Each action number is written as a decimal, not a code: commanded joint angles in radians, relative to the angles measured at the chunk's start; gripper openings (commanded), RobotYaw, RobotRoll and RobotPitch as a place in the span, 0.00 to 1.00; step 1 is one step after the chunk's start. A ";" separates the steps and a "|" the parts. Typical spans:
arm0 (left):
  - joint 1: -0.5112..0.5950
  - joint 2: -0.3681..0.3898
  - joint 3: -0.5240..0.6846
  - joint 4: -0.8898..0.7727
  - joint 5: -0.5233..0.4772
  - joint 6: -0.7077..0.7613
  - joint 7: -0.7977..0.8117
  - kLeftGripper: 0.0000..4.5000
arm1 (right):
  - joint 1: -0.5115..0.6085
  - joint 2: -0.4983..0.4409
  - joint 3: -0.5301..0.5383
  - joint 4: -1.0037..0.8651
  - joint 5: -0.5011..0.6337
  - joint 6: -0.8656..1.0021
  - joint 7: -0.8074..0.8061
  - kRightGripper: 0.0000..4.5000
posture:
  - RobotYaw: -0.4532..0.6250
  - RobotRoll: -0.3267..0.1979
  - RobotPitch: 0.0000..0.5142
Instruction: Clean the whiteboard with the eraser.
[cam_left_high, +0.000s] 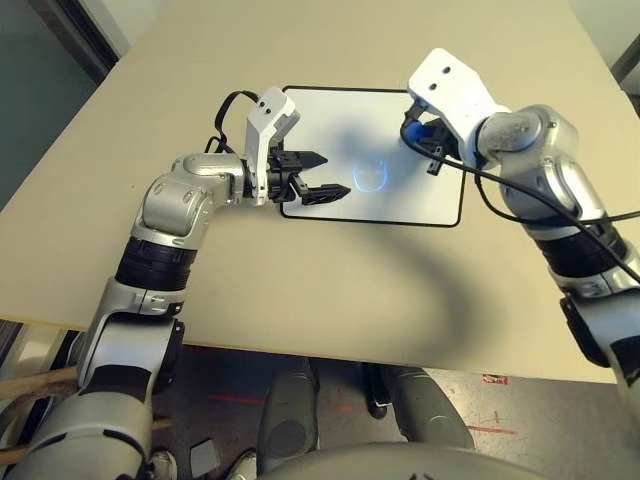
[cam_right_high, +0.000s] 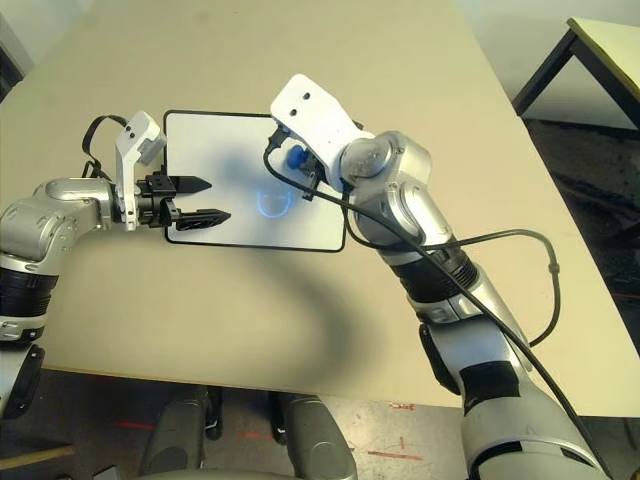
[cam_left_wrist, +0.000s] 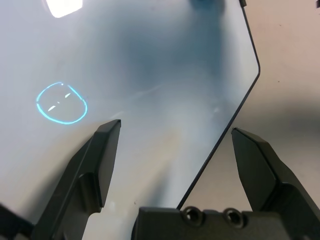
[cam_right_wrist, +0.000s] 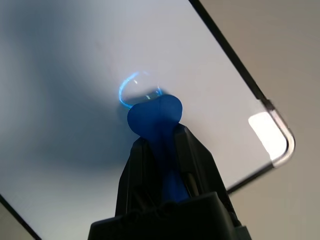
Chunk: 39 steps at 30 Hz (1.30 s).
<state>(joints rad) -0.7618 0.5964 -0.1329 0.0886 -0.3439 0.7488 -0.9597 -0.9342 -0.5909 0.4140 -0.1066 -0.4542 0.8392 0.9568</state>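
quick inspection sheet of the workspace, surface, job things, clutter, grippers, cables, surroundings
surface: pale table, dark shadow across it
job's things: whiteboard flat on the table, blue curved mark on it; blue eraser in the right gripper
clutter: nothing seen
grippers: left gripper open, partly over the board's edge; right gripper closed on the eraser, over the board
cables: black cable along the right arm; black loop by the left wrist
surroundings: another table off to the right; red marks on the floor
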 joint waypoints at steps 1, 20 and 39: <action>-0.007 0.001 -0.016 0.007 0.011 0.002 -0.007 1.00 | 0.021 -0.015 0.001 -0.014 0.017 0.007 0.006 0.12 | 0.38 0.62 0.34; 0.010 -0.005 -0.002 -0.045 -0.004 0.038 0.018 1.00 | -0.059 0.098 0.060 0.177 0.015 -0.102 -0.033 0.12 | 0.41 0.62 0.35; 0.015 -0.033 0.005 -0.065 -0.016 0.041 0.057 1.00 | -0.216 0.270 0.053 0.347 0.033 -0.174 -0.060 0.12 | 0.42 0.62 0.34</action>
<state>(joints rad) -0.7592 0.5687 -0.1319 0.0414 -0.3561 0.7828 -0.9086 -1.1328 -0.3287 0.4777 0.2422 -0.4396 0.6646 0.8996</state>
